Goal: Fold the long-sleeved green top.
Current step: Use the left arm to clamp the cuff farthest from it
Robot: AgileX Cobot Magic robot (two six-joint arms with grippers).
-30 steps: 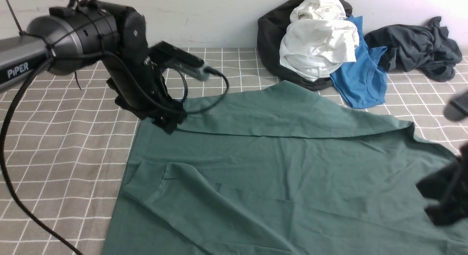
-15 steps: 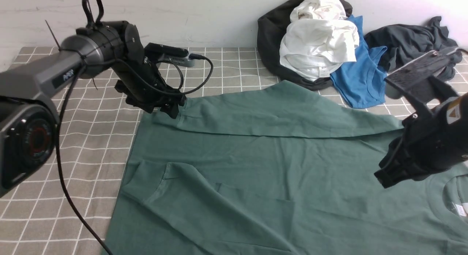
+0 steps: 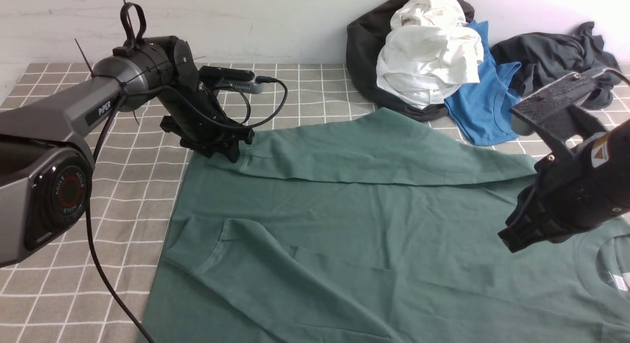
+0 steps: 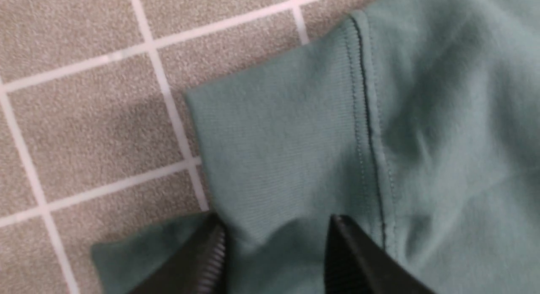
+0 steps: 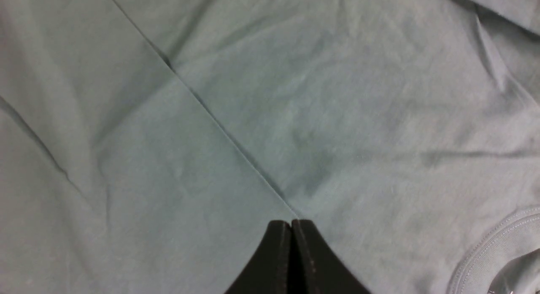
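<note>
Front view: green long-sleeved top (image 3: 374, 225) lies flat on checked sheet (image 3: 123, 195), middle to bottom of frame. Left arm (image 3: 98, 107) pulled back; left jaws now low at sleeve cuff (image 3: 258, 145), upper left. Right arm (image 3: 581, 185) came in, right edge.

Left wrist view: left jaws half apart, closing round cuff (image 4: 274, 138), no pinch yet.

Right wrist view: right jaws together, empty, over top's body.

Guess: sleeve fold starts next.

The left arm (image 3: 59, 121) is a grey tube lettered PIPER in white, with a round dark joint cap (image 3: 61, 198) ringed in red. A black cable (image 3: 106, 289) loops off it. The left gripper (image 4: 276, 221) has black fingers (image 4: 363, 264) with ridged inner faces. The right arm (image 3: 576, 195) is black, with what looks like a yellow warning sticker (image 3: 600, 156).
</note>
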